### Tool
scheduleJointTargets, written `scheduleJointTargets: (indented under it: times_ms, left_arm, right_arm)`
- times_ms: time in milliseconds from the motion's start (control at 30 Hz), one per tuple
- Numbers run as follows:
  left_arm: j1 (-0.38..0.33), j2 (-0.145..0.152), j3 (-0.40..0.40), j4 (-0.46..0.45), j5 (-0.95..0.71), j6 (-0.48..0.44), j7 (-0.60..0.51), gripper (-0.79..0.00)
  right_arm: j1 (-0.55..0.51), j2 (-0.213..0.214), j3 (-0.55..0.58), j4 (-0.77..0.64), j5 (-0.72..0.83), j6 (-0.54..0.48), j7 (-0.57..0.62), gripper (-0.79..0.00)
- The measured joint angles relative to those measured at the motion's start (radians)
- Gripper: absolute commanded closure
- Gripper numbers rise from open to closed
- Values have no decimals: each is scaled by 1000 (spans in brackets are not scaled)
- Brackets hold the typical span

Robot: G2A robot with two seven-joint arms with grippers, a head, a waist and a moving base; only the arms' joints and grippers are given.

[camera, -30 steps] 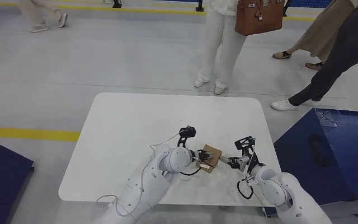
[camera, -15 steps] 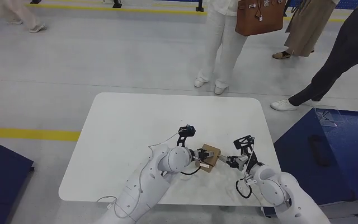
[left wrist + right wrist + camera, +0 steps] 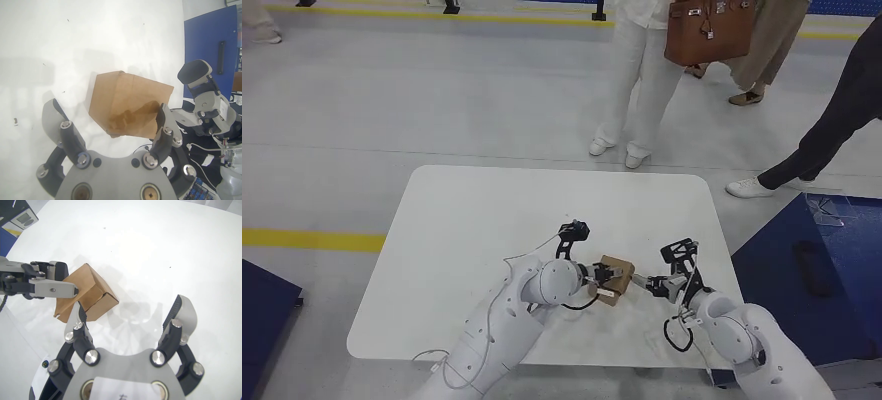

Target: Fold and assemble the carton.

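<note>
Left arm: the left arm comes up from the near edge of the table and slants across it toward the right. Its wrist ends just beside the carton.
Left tool: the left tool points at the carton with its fingers spread wide. The carton lies just ahead of the gap. One finger overlaps the carton's near corner, but whether it touches cannot be told.
Right arm: the right arm comes in from the near right corner of the table and angles inward, facing the other arm across the carton.
Right tool: the right tool is also spread wide and grips nothing. One fingertip sits at the carton's side wall, and the other hangs apart over bare table.
Carton: brown cardboard, partly folded into a box shape, with creased flaps meeting along one face. It rests on the table between the two tools, in the near right part of the table.
Table: white and matte, with rounded corners and a few small dark specks.
Floor: grey floor surrounds the table, with a yellow line running off to the left.
Panels: a blue panel stands low beside the table's right edge, and another blue panel sits low at the left.
</note>
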State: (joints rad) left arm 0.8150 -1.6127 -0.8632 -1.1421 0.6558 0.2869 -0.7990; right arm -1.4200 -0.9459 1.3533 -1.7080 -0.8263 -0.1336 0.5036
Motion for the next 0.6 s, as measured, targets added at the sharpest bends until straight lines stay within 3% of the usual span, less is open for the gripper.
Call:
scheduleJointTargets:
  times_ms: [600]
  left_arm:
    - [8,13,-36,-20,20,14,-27,-785]
  right_arm:
    - [25,-21,-46,-5,-64,57,-18,-785]
